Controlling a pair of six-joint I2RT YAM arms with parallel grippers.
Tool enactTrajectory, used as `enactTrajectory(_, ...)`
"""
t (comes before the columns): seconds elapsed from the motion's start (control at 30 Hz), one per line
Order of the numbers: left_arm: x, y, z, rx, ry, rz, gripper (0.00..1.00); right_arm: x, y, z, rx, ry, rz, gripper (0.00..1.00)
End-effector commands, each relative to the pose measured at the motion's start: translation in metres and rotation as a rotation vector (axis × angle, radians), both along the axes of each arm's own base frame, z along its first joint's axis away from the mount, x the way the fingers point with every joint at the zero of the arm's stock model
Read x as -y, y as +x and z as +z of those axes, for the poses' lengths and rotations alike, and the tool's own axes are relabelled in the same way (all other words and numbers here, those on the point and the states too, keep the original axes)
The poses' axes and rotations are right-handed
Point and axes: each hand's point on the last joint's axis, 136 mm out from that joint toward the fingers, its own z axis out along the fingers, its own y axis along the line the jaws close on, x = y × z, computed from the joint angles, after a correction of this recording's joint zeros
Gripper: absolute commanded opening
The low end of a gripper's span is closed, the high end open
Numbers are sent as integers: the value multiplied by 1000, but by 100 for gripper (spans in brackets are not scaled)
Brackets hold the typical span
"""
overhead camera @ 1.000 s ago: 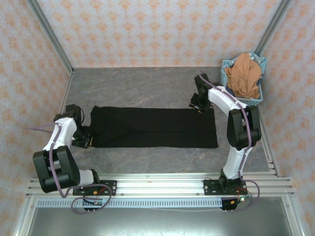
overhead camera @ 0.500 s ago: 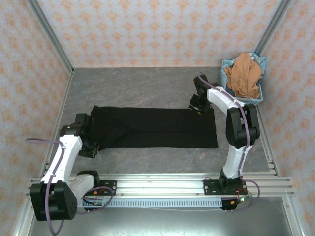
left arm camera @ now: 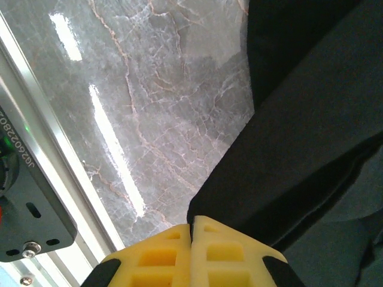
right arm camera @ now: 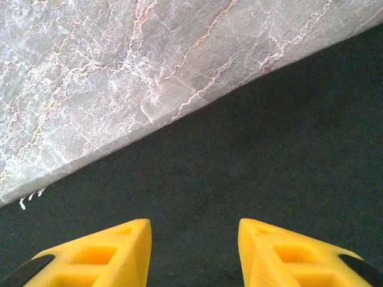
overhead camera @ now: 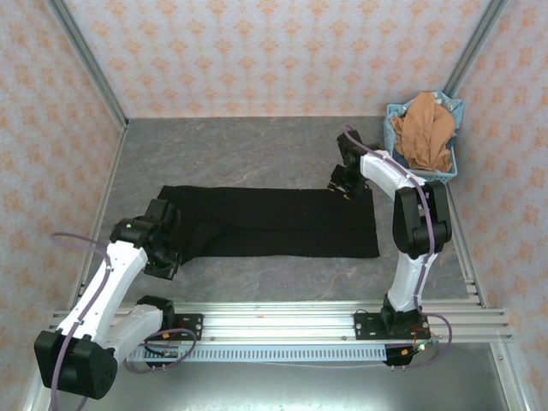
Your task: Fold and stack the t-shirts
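**Folding the black shirt: left end gripped, being pulled out straight**

The large black cloth t-shirt [overhead camera: 274, 223] lies flat as a long band, already narrowed along its length; no print shows on the upper face. At the band's left end, near its front corner, the left gripper [overhead camera: 164, 255] has its yellow fingers [left arm camera: 230, 251] pressed together, and in the left wrist view the cloth edge runs straight into their tips, so it is judged to be pinching the hem. At the band's far right corner the right gripper [overhead camera: 342, 182] stands low over the cloth with its fingers [right arm camera: 102, 251] partly spread and nothing between them. Beyond the band's right end the plain orange-brown cloth t-shirt [overhead camera: 424, 128] is heaped in the light blue plastic lattice basket [overhead camera: 438, 175], not yet folded. The next move probably calls for laying the pinched left end back out flat on the left and letting it go
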Motion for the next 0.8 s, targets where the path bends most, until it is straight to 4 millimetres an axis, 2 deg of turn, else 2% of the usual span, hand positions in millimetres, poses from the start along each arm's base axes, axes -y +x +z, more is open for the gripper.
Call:
enactTrajectory(0.0, -7, -8, 6, -27, 47, 39, 0, -1, 0, -4, -6, -8, 0, 42)
enactTrajectory(0.1, -12, -5, 4, -18, 77, 40, 0, -1, -1, -4, -9, -4, 0, 42)
enactTrajectory(0.2, -23, 8, 4, -4, 141, 26, 0, -3, -3, -3, -11, 0, 3, 42)
enactTrajectory(0.37, -46, 45, 12, -26, 211, -32, 0, -1, -7, -3, -15, -4, 9, 42)
enactTrajectory(0.5, -68, 68, 19, -75, 282, -75, 0, 0, -9, -5, -19, -8, 9, 42)
enactTrajectory(0.77, -96, 106, 11, -147, 367, -109, 0, 1, -12, -7, -23, -8, 6, 42)
